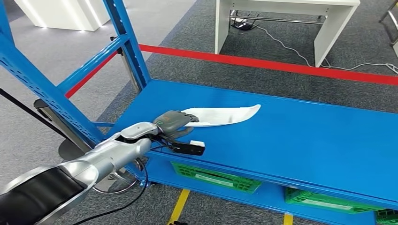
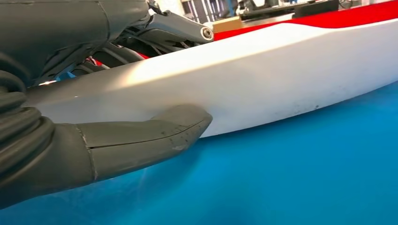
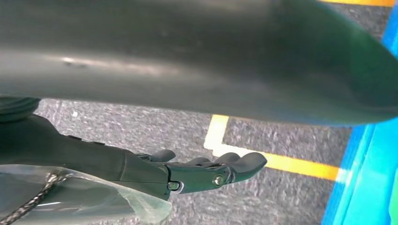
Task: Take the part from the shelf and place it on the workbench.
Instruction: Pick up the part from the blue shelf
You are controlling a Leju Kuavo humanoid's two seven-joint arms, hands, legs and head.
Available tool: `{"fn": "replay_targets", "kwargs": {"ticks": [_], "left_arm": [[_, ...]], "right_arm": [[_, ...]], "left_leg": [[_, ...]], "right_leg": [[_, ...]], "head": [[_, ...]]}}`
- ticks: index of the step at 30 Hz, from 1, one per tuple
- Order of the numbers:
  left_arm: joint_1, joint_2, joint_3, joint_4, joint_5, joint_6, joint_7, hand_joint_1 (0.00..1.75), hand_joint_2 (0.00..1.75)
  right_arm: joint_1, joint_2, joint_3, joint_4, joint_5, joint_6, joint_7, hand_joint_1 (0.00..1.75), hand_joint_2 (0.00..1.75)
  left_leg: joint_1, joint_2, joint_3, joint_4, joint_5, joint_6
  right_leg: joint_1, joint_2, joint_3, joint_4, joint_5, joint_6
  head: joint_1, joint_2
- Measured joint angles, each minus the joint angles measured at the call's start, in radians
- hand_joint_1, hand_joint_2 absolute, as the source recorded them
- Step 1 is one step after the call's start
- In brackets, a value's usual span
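Silver casing and a black sleeve mark the robot's left arm, which enters the head view from the lower left and reaches up over the near edge of the blue metal shelf board (image 1: 300,140). At its end the left hand (image 1: 172,123) grasps the near, blunt end of the long white curved plastic part (image 1: 225,115), which lies flat on the blue surface with its pointed tip aimed to the right. In the left wrist view the thick grey thumb (image 2: 155,136) presses against the white part's lower edge where it meets the blue board, while the darker fingers (image 2: 117,54) close over its upper side. Blue perforated uprights of the shelf frame (image 1: 126,42) rise at the left, and green plastic crates (image 1: 213,176) sit on the level beneath the board. Farther back, a red floor stripe (image 1: 281,63) crosses the grey carpet, with a white table (image 1: 281,18) behind it. To the right, the right hand (image 3: 206,171) hangs above grey carpet and yellow floor tape (image 3: 281,161), its dark fingers loosely extended and holding nothing.
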Motion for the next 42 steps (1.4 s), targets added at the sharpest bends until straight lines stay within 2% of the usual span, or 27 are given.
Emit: {"fn": "replay_targets", "kwargs": {"ticks": [2,3,4,5,7,9,10,12,13,14,15,16,18,20,23,24,26,28,29,30,31,33,35,38,39,40,42], "left_arm": [[-0.003,-0.005,0.010,-0.029,0.013,0.006,0.008,1.75,1.75],[-0.005,-0.007,0.015,-0.046,0.020,0.013,0.015,1.75,1.75],[-0.006,-0.008,0.020,-0.065,0.029,0.021,0.020,1.75,1.75],[-0.007,-0.010,0.026,-0.086,0.038,0.028,0.025,1.75,1.75],[-0.009,-0.012,0.039,-0.132,0.055,0.035,0.035,1.75,1.75],[-0.015,-0.013,0.056,-0.181,0.070,0.039,0.046,1.75,1.75],[-0.019,-0.013,0.064,-0.204,0.077,0.039,0.050,1.75,1.75],[-0.025,-0.015,0.076,-0.245,0.094,0.037,0.053,1.75,1.75],[-0.025,-0.015,0.082,-0.261,0.102,0.037,0.053,1.75,1.75],[-0.023,-0.015,0.087,-0.276,0.108,0.038,0.053,1.75,1.75],[-0.020,-0.015,0.092,-0.289,0.113,0.040,0.053,1.75,1.75],[-0.019,-0.015,0.096,-0.300,0.116,0.042,0.053,1.75,1.75],[-0.019,-0.016,0.105,-0.322,0.119,0.046,0.053,1.75,1.75],[-0.019,-0.015,0.112,-0.336,0.121,0.048,0.052,1.75,1.75],[-0.014,-0.015,0.120,-0.351,0.138,0.052,0.049,1.75,1.75],[-0.011,-0.015,0.127,-0.359,0.153,0.057,0.046,1.75,1.75],[-0.002,-0.015,0.147,-0.380,0.190,0.076,0.040,1.75,1.75],[0.018,-0.017,0.172,-0.406,0.227,0.100,0.037,1.75,1.75],[0.033,-0.018,0.186,-0.422,0.244,0.113,0.037,1.75,1.75],[0.050,-0.022,0.202,-0.442,0.261,0.127,0.037,1.75,1.75],[0.066,-0.027,0.220,-0.465,0.277,0.143,0.037,1.75,1.75],[0.090,-0.039,0.256,-0.513,0.300,0.178,0.037,1.75,1.75],[0.103,-0.052,0.284,-0.552,0.311,0.201,0.037,1.75,1.75],[0.126,-0.068,0.313,-0.592,0.318,0.219,0.035,1.75,1.75],[0.135,-0.074,0.321,-0.606,0.322,0.232,0.031,1.75,1.75],[0.144,-0.083,0.330,-0.620,0.327,0.251,0.027,1.75,1.75],[0.160,-0.099,0.345,-0.647,0.349,0.284,0.018,1.75,1.75]], "right_arm": [[0.000,0.001,-0.001,0.000,0.004,0.000,0.000,0.00,0.00],[-0.001,0.001,-0.002,0.000,0.006,0.000,0.000,0.00,0.00],[-0.002,0.001,-0.004,0.000,0.008,-0.001,0.000,0.00,0.00],[-0.003,0.001,-0.006,0.000,0.009,-0.002,0.000,0.00,0.00],[-0.002,0.002,-0.012,0.000,0.012,-0.003,0.000,0.00,0.00],[-0.001,0.002,-0.017,0.000,0.014,-0.004,0.001,0.00,0.00],[0.000,0.002,-0.020,0.000,0.016,-0.004,0.001,0.00,0.00],[-0.001,0.002,-0.023,0.000,0.020,-0.003,0.000,0.00,0.00],[-0.001,0.003,-0.025,0.000,0.023,-0.003,0.000,0.00,0.00],[-0.001,0.003,-0.026,0.000,0.025,-0.003,0.000,0.00,0.00],[-0.001,0.003,-0.027,0.000,0.027,-0.003,0.000,0.00,0.00],[-0.001,0.003,-0.029,0.000,0.028,-0.003,0.000,0.00,0.00],[-0.002,0.003,-0.032,0.000,0.029,-0.003,0.000,0.00,0.00],[-0.004,0.003,-0.032,0.000,0.030,-0.003,-0.001,0.00,0.00],[-0.002,0.004,-0.033,0.000,0.032,-0.003,-0.001,0.00,0.00],[-0.002,0.006,-0.033,0.000,0.032,-0.003,-0.001,0.00,0.00],[-0.003,0.008,-0.034,0.000,0.032,-0.004,-0.001,0.00,0.00],[-0.004,0.008,-0.038,0.000,0.033,-0.004,-0.001,0.00,0.00],[-0.004,0.008,-0.040,0.000,0.033,-0.004,-0.001,0.00,0.00],[-0.003,0.008,-0.042,0.000,0.035,-0.004,-0.001,0.00,0.00],[-0.003,0.010,-0.044,0.000,0.036,-0.004,-0.001,0.00,0.00],[-0.003,0.014,-0.048,0.000,0.040,-0.005,0.000,0.00,0.00],[-0.004,0.018,-0.050,0.000,0.042,-0.007,0.000,0.00,0.00],[-0.004,0.020,-0.054,0.000,0.043,-0.010,0.000,0.00,0.00],[-0.004,0.020,-0.056,0.000,0.043,-0.011,0.000,0.00,0.00],[-0.004,0.020,-0.057,0.000,0.044,-0.013,0.000,0.00,0.00],[-0.004,0.020,-0.058,0.000,0.046,-0.015,0.000,0.00,0.00]], "left_leg": [[0.000,0.000,0.055,-0.125,0.074,0.007],[-0.001,0.000,0.085,-0.192,0.102,0.011],[-0.002,0.000,0.104,-0.239,0.115,0.014],[-0.003,0.000,0.112,-0.262,0.117,0.017],[-0.003,0.000,0.109,-0.269,0.114,0.023],[0.000,0.001,0.108,-0.276,0.120,0.035],[0.002,0.001,0.108,-0.279,0.122,0.041],[0.001,0.001,0.105,-0.279,0.124,0.048],[-0.001,0.001,0.105,-0.279,0.124,0.048],[-0.002,0.001,0.105,-0.278,0.124,0.049],[-0.003,0.001,0.105,-0.278,0.124,0.049],[-0.003,0.001,0.106,-0.277,0.123,0.048],[-0.005,0.000,0.107,-0.275,0.120,0.043],[-0.009,0.000,0.102,-0.271,0.120,0.035],[-0.008,0.000,0.097,-0.268,0.120,0.020],[-0.007,0.000,0.092,-0.255,0.109,0.015],[-0.004,0.001,0.056,-0.168,0.056,0.004],[-0.002,0.001,-0.002,-0.036,-0.002,-0.003],[-0.001,0.001,-0.021,0.005,-0.011,-0.004],[-0.001,0.001,-0.024,0.009,-0.001,-0.003],[-0.001,0.001,-0.008,-0.026,0.027,0.000],[-0.004,0.001,0.054,-0.161,0.096,0.009],[-0.008,0.001,0.095,-0.253,0.121,0.018],[-0.008,0.000,0.099,-0.271,0.121,0.029],[-0.005,0.001,0.100,-0.275,0.124,0.035],[-0.002,0.001,0.100,-0.279,0.128,0.040],[-0.001,0.002,0.099,-0.281,0.131,0.046]], "right_leg": [[0.000,0.001,0.003,0.000,-0.001,0.002],[0.002,0.001,0.002,0.002,-0.002,0.005],[0.004,0.002,-0.001,0.004,-0.002,0.008],[0.006,0.002,-0.005,0.005,-0.001,0.013],[0.007,0.003,-0.012,0.003,0.002,0.025],[0.005,0.002,-0.027,0.024,-0.016,0.034],[0.005,0.002,-0.047,0.062,-0.039,0.037],[0.003,0.002,-0.111,0.196,-0.100,0.041],[0.003,0.002,-0.142,0.258,-0.119,0.042],[0.003,0.002,-0.161,0.291,-0.122,0.043],[0.003,0.002,-0.160,0.285,-0.104,0.042],[0.003,0.002,-0.141,0.239,-0.072,0.041],[0.004,0.001,-0.072,0.100,-0.008,0.036],[0.006,0.002,-0.030,0.018,0.010,0.030],[0.007,0.005,-0.027,0.009,0.009,0.018],[0.005,0.005,-0.027,0.007,0.011,0.012],[0.001,0.004,-0.025,0.004,0.013,0.003],[0.002,0.004,-0.025,0.004,0.012,-0.001],[0.002,0.005,-0.024,0.005,0.011,-0.002],[0.002,0.006,-0.024,0.005,0.011,-0.002],[0.002,0.007,-0.024,0.006,0.011,-0.001],[0.004,0.008,-0.022,0.007,0.009,0.002],[0.007,0.007,-0.024,0.009,0.007,0.008],[0.008,0.006,-0.028,0.007,0.007,0.024],[0.008,0.005,-0.033,0.014,-0.001,0.029],[0.008,0.005,-0.046,0.040,-0.021,0.033],[0.007,0.005,-0.095,0.151,-0.083,0.040]], "head": [[0.000,0.000],[0.000,0.000],[0.001,0.000],[0.001,0.000],[0.002,0.000],[0.003,0.000],[0.005,0.000],[0.008,0.000],[0.008,0.000],[0.008,0.000],[0.008,0.000],[0.008,0.000],[0.009,0.000],[0.007,0.000],[0.006,0.000],[0.005,0.000],[0.002,0.000],[0.001,0.000],[0.000,0.000],[0.000,0.000],[0.000,0.000],[0.001,0.000],[0.001,0.000],[0.001,0.000],[0.002,0.000],[0.004,0.000],[0.008,0.000]]}}
